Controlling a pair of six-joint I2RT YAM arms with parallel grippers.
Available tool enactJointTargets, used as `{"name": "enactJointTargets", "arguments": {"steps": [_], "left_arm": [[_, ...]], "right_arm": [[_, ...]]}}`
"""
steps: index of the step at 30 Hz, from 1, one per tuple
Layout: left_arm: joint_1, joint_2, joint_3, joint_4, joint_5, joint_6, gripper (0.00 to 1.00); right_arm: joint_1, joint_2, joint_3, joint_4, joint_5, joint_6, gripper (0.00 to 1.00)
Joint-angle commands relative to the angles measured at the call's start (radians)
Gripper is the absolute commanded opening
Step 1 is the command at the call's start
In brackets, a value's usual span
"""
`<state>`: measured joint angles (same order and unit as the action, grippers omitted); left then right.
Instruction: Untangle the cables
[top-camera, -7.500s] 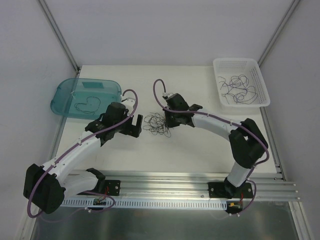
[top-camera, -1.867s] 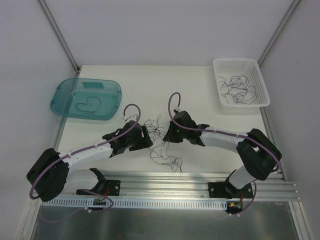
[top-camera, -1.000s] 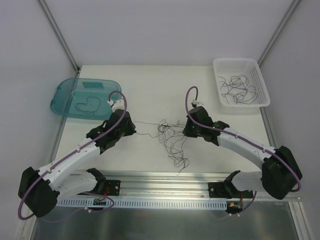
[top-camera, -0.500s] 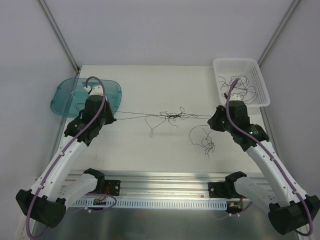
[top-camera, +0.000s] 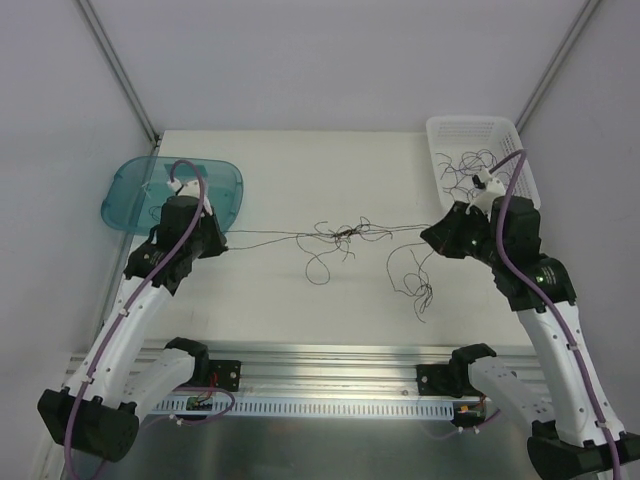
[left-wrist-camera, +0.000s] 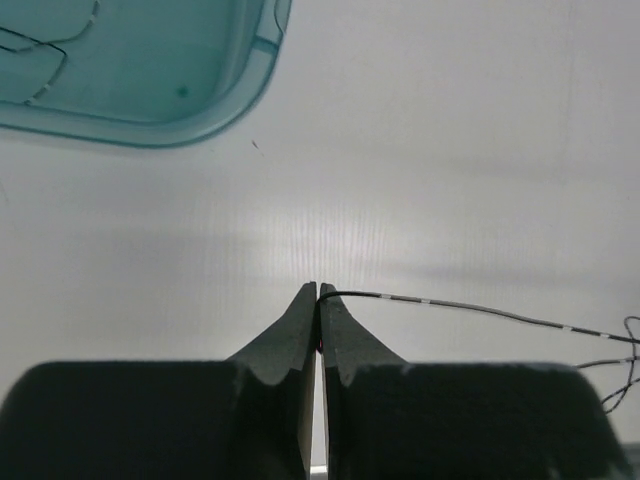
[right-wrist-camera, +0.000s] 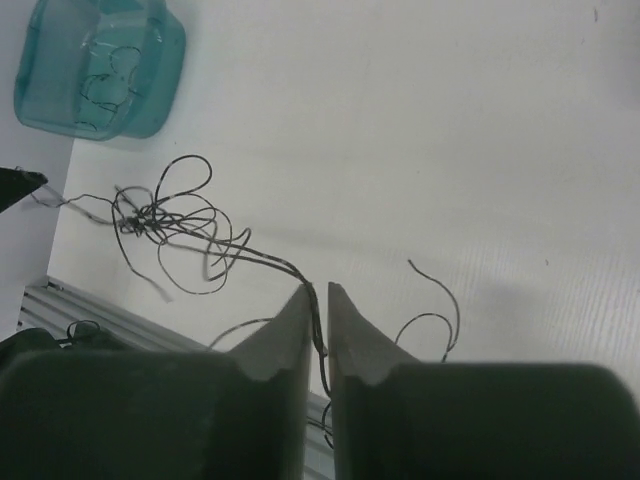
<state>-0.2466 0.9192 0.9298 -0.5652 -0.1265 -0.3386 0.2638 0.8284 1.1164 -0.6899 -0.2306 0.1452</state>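
The cables (top-camera: 345, 232) hang as a thin dark tangle stretched in a line above the table middle, between both grippers. My left gripper (top-camera: 218, 243) is beside the teal tray, shut on one strand (left-wrist-camera: 450, 305) that runs off to the right from its tips (left-wrist-camera: 318, 290). My right gripper (top-camera: 432, 235) is in front of the white basket. Its jaws (right-wrist-camera: 317, 290) stand slightly apart, and a few strands run through the gap along the left finger (right-wrist-camera: 295, 320) to the knot (right-wrist-camera: 165, 220). Loose curls (top-camera: 415, 280) dangle below the right gripper.
A teal tray (top-camera: 130, 190) at the left holds one curled cable (top-camera: 160, 214). A white basket (top-camera: 520, 150) at the back right holds several more cables. The aluminium rail (top-camera: 330, 375) runs along the near edge.
Both arms have drawn apart, pulling the tangle out into a long line. The right gripper has risen toward the basket and its jaws have just parted a little. The left stays shut.
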Motion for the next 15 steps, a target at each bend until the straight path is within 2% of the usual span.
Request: {"name": "enactJointTargets", "arguments": {"steps": [1,2,4,6,9,13,15], "left_arm": [[0.015,-0.069,-0.081,0.016,0.215,0.01,0.0],[0.0,-0.088,-0.116,0.03,0.261,-0.006,0.0],[-0.043,-0.101,-0.146,0.054,0.326,-0.065,0.0],[-0.129,-0.115,-0.19,0.083,0.323,-0.117,0.0],[-0.218,-0.115,-0.242,0.103,0.314,-0.204,0.0],[-0.273,-0.134,-0.313,0.11,0.323,-0.289,0.0],[-0.302,-0.164,-0.328,0.113,0.353,-0.327,0.02]], "right_arm": [[-0.002,0.028,-0.143,0.047,-0.041,-0.009,0.14],[0.046,0.053,-0.171,0.067,-0.032,-0.006,0.23],[0.101,0.095,-0.216,0.078,0.002,-0.007,0.47],[0.205,0.126,-0.25,0.079,0.123,-0.003,0.54],[0.322,0.132,-0.268,0.113,0.223,0.042,0.76],[0.469,0.15,-0.28,0.191,0.33,0.128,0.82],[0.584,0.147,-0.3,0.24,0.454,0.181,0.82]]}}
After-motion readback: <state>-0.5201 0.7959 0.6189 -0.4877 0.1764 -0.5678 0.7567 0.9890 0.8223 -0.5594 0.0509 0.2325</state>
